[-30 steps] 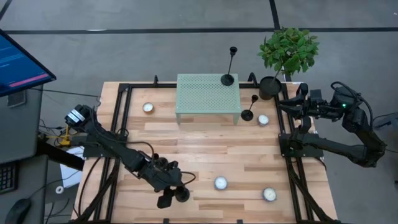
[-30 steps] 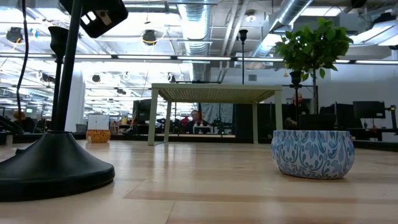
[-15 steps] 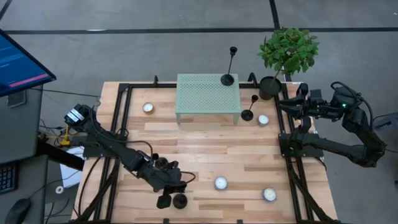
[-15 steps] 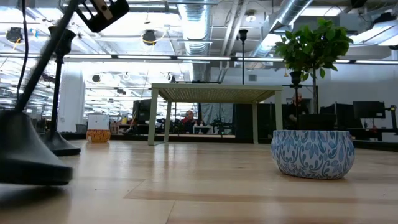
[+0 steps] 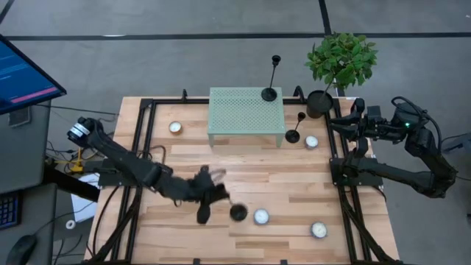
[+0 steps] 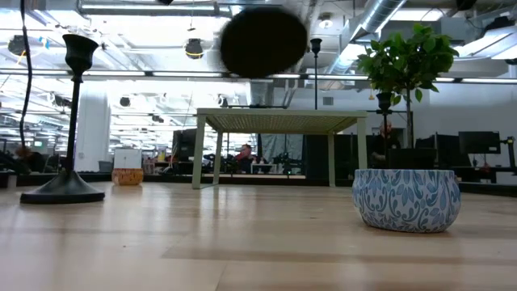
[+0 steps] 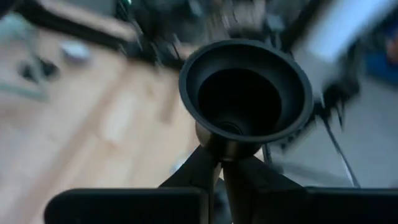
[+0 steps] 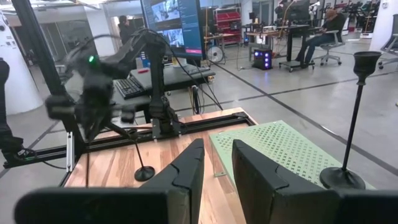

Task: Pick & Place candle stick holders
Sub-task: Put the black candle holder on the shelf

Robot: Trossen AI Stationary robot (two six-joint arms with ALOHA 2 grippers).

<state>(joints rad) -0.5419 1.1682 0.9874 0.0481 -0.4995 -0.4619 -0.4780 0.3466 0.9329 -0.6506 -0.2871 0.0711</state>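
We log the near edge of the worktop first. The left tool sits over the near-centre boards, closed on the thin stem of a candlestick carried off the surface and tilted — its round base shows as a dark disc just beside a white tealight tin. In the left wrist view the cup top of that candlestick fills the picture, mouth toward the camera, with the two fingers pinched together on the stem right under it. In the low view the base hangs as a blurred dark round high above the boards.

A second tealight tin lies toward the near right corner; in the low view a blue-patterned tin stands close on the right.

Another tall candlestick stands upright on the boards at the left of the low view.

Farther back — a short candlestick stands upright just off the right end of the green perforated stand, a tealight tin beside it. A tall candlestick stands on the stand's far right corner. One more tin lies left of the stand.

The right tool waits at the far right edge near the potted plant; its fingers stand a narrow gap apart, holding nothing.
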